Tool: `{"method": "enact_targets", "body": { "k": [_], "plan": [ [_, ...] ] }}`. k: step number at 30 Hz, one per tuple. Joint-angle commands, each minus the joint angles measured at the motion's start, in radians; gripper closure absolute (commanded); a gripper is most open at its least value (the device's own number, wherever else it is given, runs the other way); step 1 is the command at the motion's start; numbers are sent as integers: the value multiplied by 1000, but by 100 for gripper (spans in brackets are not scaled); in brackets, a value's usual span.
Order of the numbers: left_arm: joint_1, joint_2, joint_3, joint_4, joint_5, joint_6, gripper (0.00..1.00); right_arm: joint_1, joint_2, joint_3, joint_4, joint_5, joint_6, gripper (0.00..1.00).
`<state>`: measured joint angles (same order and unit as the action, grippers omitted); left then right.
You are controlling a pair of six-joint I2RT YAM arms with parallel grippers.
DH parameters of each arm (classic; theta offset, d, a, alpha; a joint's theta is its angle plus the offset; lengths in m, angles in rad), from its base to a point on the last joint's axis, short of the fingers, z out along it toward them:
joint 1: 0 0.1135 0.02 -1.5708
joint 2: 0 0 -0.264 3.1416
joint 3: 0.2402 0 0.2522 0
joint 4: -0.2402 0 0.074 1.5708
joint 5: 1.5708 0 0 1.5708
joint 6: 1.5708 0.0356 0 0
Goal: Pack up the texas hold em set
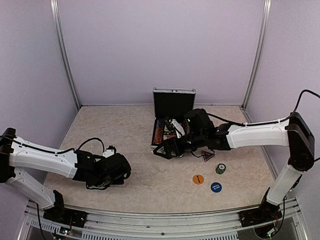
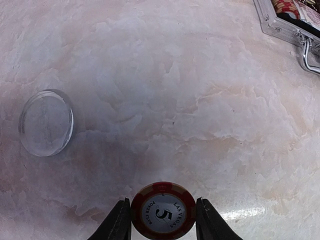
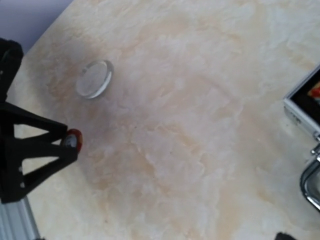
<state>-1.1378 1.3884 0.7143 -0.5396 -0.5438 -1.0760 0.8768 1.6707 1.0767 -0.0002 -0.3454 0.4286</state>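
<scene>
The silver briefcase (image 1: 173, 96) stands open at the table's centre, black-lined, with chips and cards inside; its corner and handle show in the left wrist view (image 2: 278, 28). My left gripper (image 2: 163, 204) is shut on a red "5" chip (image 2: 163, 211), held on edge just above the table, left of the case (image 1: 119, 169). My right gripper (image 1: 162, 150) hovers at the case's front left corner; its jaws look open and empty. An orange disc (image 1: 198, 179), a blue disc (image 1: 216, 187), a green/white chip (image 1: 220, 168) and a dark triangular marker (image 1: 209, 155) lie right of the case.
A clear round disc (image 2: 46, 122) lies flat on the table left of my left gripper; it also shows in the right wrist view (image 3: 94, 78). The case's metal handle (image 2: 309, 56) sticks out at its front. Purple walls enclose the table.
</scene>
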Motion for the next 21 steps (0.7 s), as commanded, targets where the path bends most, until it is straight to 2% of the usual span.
{"method": "enact_targets", "body": {
  "k": [1, 8, 21],
  "plan": [
    [-20, 21, 40, 37, -33, 45, 58, -41, 46, 42, -22, -145, 50, 1],
    [-47, 48, 87, 44, -42, 71, 58, -71, 124, 75, -5, -300, 119, 7],
    [-113, 96, 170, 47, -38, 90, 58, -72, 200, 119, 39, -415, 208, 12]
  ]
}}
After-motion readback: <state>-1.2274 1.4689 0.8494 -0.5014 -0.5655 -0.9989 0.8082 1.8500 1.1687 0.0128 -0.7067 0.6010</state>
